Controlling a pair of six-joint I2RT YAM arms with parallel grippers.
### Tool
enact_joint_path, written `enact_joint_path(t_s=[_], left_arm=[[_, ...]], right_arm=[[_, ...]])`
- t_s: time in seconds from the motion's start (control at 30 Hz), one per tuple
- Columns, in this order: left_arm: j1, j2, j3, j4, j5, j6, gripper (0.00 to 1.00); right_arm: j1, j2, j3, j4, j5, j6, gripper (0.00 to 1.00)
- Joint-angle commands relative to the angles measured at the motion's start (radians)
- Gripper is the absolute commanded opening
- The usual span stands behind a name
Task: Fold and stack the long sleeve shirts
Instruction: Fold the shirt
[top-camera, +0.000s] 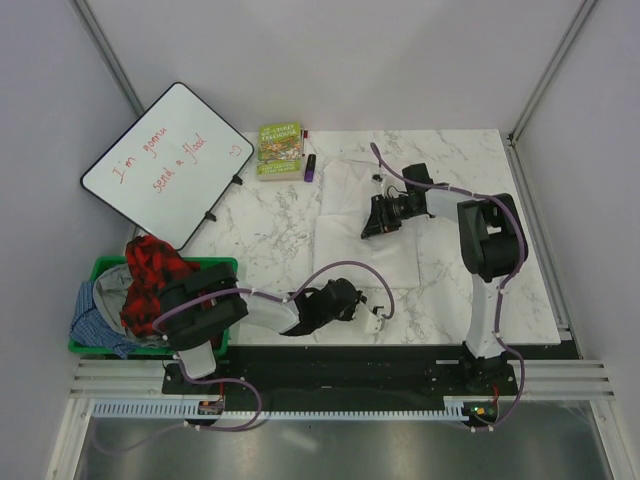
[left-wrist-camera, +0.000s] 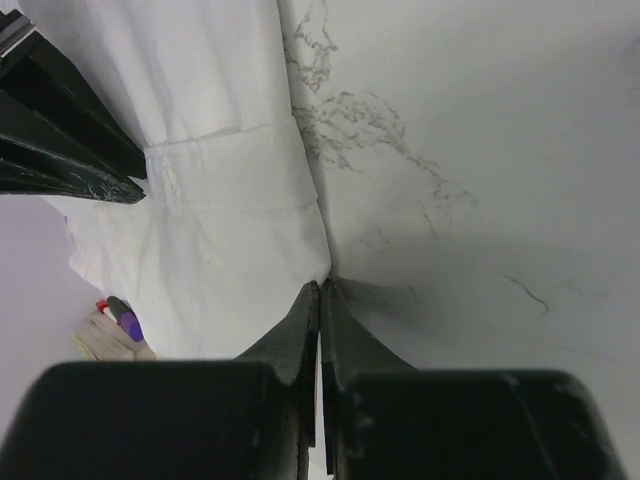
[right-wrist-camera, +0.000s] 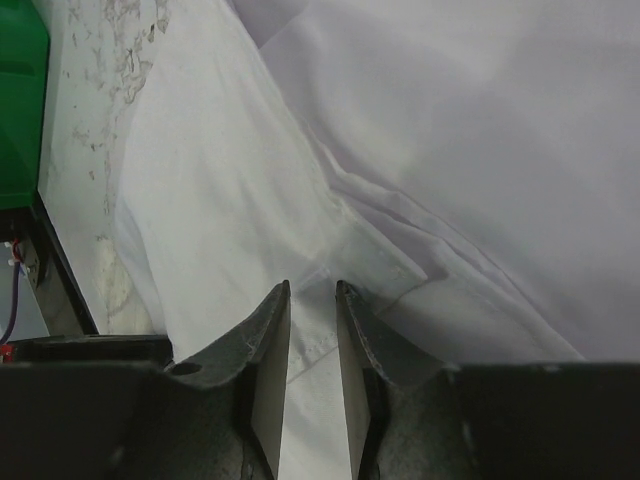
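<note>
A white long sleeve shirt (top-camera: 365, 245) lies spread on the marble table (top-camera: 260, 230). My left gripper (top-camera: 371, 314) is at the shirt's near edge. In the left wrist view its jaws (left-wrist-camera: 320, 284) are shut, pinching a corner of the white cloth (left-wrist-camera: 220, 200), with bare marble to the right. My right gripper (top-camera: 373, 224) rests on the middle of the shirt. In the right wrist view its jaws (right-wrist-camera: 312, 287) stand a little apart, not holding anything, with a stitched fold of the shirt (right-wrist-camera: 450, 120) seen through the gap between them.
A green bin (top-camera: 225, 264) at the left front holds a red plaid garment (top-camera: 150, 270) and blue cloth. A whiteboard (top-camera: 170, 160) leans at the far left. A green book (top-camera: 280, 148) and a purple marker (top-camera: 309, 168) lie at the table's far edge.
</note>
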Motion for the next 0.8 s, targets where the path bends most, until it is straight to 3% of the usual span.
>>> enact_joint_path(t_s=[0.0, 0.2, 0.4, 0.6, 0.77], left_arm=[[-0.025, -0.128, 0.054, -0.267, 0.098, -0.102, 0.02], [-0.138, -0.286, 0.100, -0.647, 0.215, -0.302, 0.02], [-0.227, -0.378, 0.226, -1.006, 0.414, -0.504, 0.02], [-0.207, -0.429, 0.433, -1.212, 0.548, -0.557, 0.02], [-0.074, -0.344, 0.632, -1.271, 0.627, -0.512, 0.02]], right_arm=[[0.026, -0.069, -0.083, -0.127, 0.038, -0.089, 0.34], [0.002, -0.180, 0.023, -0.325, 0.065, -0.225, 0.48], [-0.032, -0.108, 0.239, -0.423, 0.143, -0.285, 0.56], [-0.040, -0.016, 0.376, -0.455, 0.157, -0.322, 0.58], [-0.026, 0.044, 0.422, -0.448, 0.174, -0.343, 0.57]])
